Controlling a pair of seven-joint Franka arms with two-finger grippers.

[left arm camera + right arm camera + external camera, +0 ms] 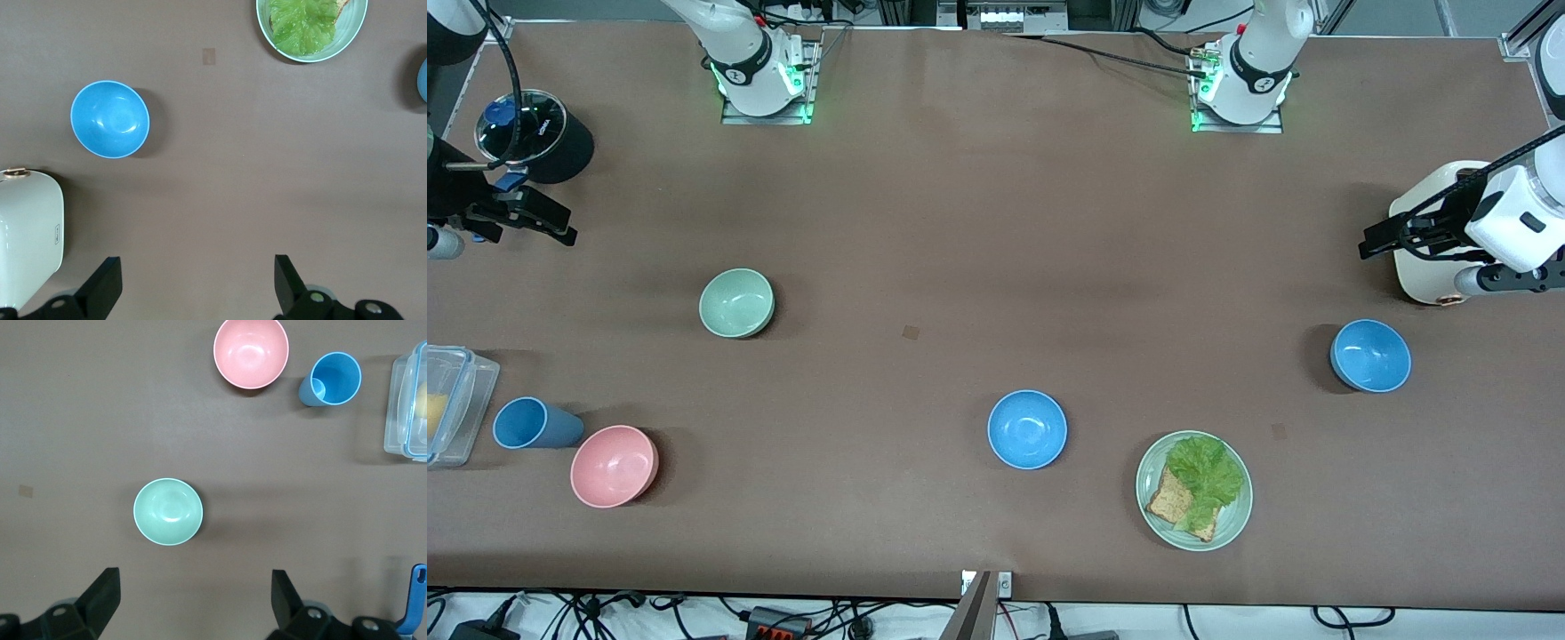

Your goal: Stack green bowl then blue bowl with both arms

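Note:
The green bowl [736, 303] stands upright toward the right arm's end of the table, and shows in the right wrist view [168, 511]. One blue bowl [1027, 429] sits near mid-table, nearer the front camera. A second blue bowl [1371, 356] sits toward the left arm's end, and shows in the left wrist view [110, 119]. My right gripper [569, 228] hangs open and empty over the table at its end, its fingers apart in its wrist view [195, 597]. My left gripper [1376, 233] hangs open and empty beside a white appliance [1432, 267], with bare table between its fingers [198, 280].
A pink bowl [614, 466], a blue cup [529, 423] and a clear plastic box [480, 391] sit nearer the front camera than the green bowl. A pale-green plate [1238, 520] with toast and lettuce lies between the blue bowls. A black container [560, 147] stands by the right gripper.

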